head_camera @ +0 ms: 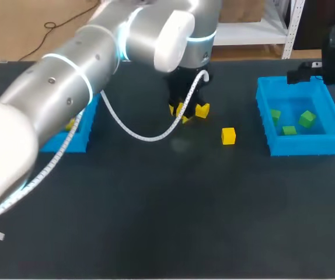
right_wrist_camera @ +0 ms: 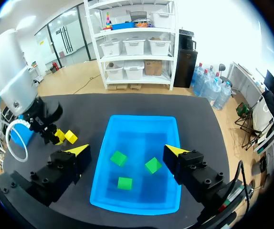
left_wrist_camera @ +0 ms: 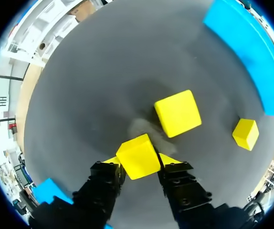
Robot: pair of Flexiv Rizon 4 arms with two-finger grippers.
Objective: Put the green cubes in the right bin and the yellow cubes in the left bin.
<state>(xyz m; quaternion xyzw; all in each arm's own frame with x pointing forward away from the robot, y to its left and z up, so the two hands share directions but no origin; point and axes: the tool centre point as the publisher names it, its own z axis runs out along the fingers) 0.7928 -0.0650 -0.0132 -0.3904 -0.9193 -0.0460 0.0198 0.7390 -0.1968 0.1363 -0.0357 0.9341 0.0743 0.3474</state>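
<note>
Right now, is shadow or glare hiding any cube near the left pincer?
Head view: the left arm hides most of the left bin; no glare. Left wrist view: the left pincer grips a yellow cube; a shadow lies ahead of it, beside the next cube, both well lit.

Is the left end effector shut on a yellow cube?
Shut: in the left wrist view, the left end effector has both tips against opposite sides of the yellow cube.

You're in a robotics lab. A silver robot arm (head_camera: 68, 81) stretches over a dark-matted table (head_camera: 156, 221), with a right bin (head_camera: 265, 119) of blue plastic at 3 o'clock, a left bin (head_camera: 81, 140) at 9 o'clock, and small green cubes (head_camera: 307, 119) and yellow cubes (head_camera: 228, 136) lying about.
</note>
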